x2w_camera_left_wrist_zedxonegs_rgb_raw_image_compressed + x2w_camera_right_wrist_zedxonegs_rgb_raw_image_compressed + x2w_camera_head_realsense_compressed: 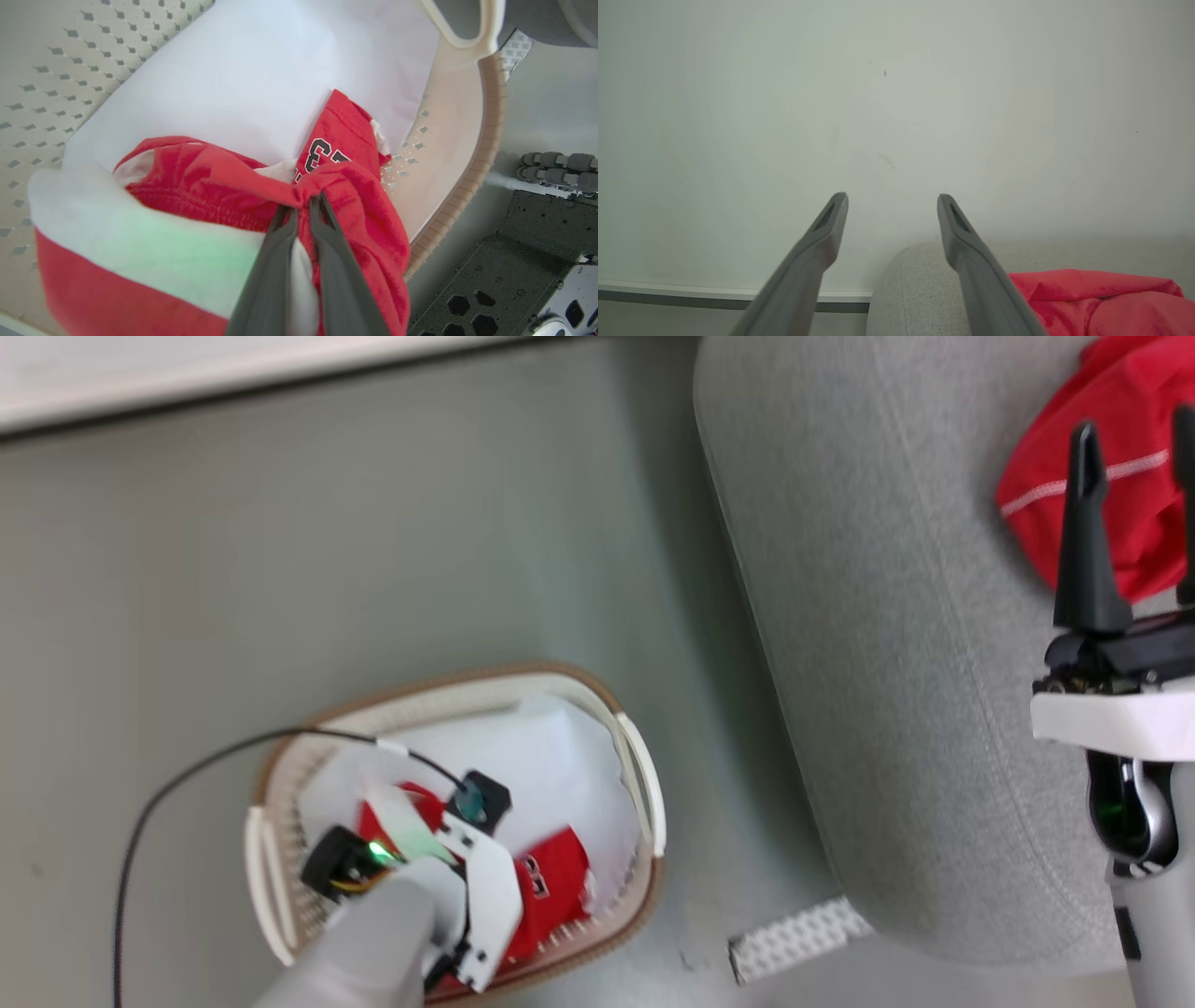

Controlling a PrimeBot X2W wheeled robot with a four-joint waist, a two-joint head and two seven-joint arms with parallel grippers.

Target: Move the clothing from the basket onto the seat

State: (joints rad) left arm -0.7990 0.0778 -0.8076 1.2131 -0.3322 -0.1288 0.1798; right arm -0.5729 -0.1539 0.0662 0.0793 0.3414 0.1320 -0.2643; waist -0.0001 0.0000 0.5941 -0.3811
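Note:
The cream basket [644, 784] with its tan rim stands on the floor at the lower left. Inside it lies red clothing [551, 887] with white parts. My left arm reaches down into the basket. In the left wrist view my left gripper [303, 203] is shut on a pinched fold of the red clothing [205, 177], beside a piece with dark numerals [322, 156]. Another red garment [1125, 439] with a white stitched hem lies on the grey seat [887, 616] at the upper right. My right gripper [1134, 439] hangs open above it, holding nothing [892, 200].
White fabric or paper [551, 756] lines the basket's far half. A black cable [168, 793] loops over the floor to my left wrist. A small white perforated strip [798, 938] lies on the floor by the seat's corner. A pale wall and baseboard [233, 383] run along the top.

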